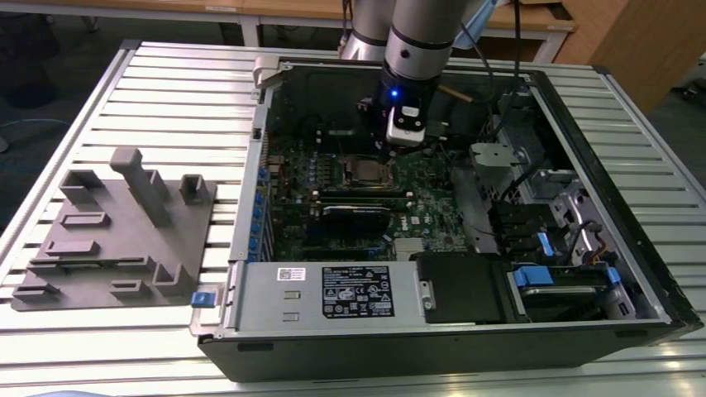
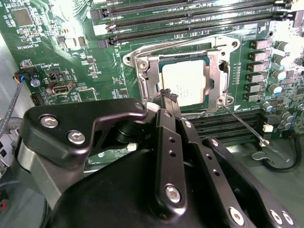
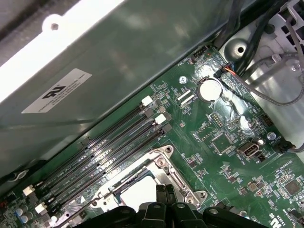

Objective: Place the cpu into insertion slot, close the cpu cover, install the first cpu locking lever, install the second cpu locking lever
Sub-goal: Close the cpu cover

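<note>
Case (image 1: 441, 351) open above, memory slots (image 2: 190, 20) flank cpu cover (image 2: 146, 78), lever (image 2: 244, 124) juts beside it

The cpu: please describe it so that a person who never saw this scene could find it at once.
Inside the open computer case, look at the green motherboard, near its long black memory slots. There the silvery cpu cover frames a square opening, and the cpu is the pale flat square inside it, by the gripper. Its neighbours are small dark parts.

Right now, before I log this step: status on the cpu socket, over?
Gripper shut, tips at the edge of the cpu cover. Cpu seated, cover down over it. One thin lever juts out free.
</note>
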### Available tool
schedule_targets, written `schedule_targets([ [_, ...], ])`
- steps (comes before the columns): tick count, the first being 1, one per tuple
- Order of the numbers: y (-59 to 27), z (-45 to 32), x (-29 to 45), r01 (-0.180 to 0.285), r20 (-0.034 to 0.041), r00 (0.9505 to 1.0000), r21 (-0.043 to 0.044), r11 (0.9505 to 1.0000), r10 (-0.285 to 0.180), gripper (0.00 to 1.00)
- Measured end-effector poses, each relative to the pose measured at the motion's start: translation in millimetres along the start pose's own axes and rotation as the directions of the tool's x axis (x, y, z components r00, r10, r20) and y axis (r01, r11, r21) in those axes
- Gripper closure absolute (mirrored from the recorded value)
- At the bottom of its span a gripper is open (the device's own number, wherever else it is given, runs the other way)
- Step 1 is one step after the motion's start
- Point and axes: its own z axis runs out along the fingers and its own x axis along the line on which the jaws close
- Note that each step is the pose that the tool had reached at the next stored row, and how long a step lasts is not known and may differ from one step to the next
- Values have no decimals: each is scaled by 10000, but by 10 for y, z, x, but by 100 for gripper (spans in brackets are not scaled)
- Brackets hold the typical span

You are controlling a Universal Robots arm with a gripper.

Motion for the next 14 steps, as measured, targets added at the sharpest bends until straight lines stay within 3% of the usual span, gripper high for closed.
schedule_targets([
  [7, 0, 0, 0, 793, 4, 9969, 40, 9968, -793, 89],
  [14, 0, 0, 0, 822, 4, 9966, 42, 9966, -822, 89],
])
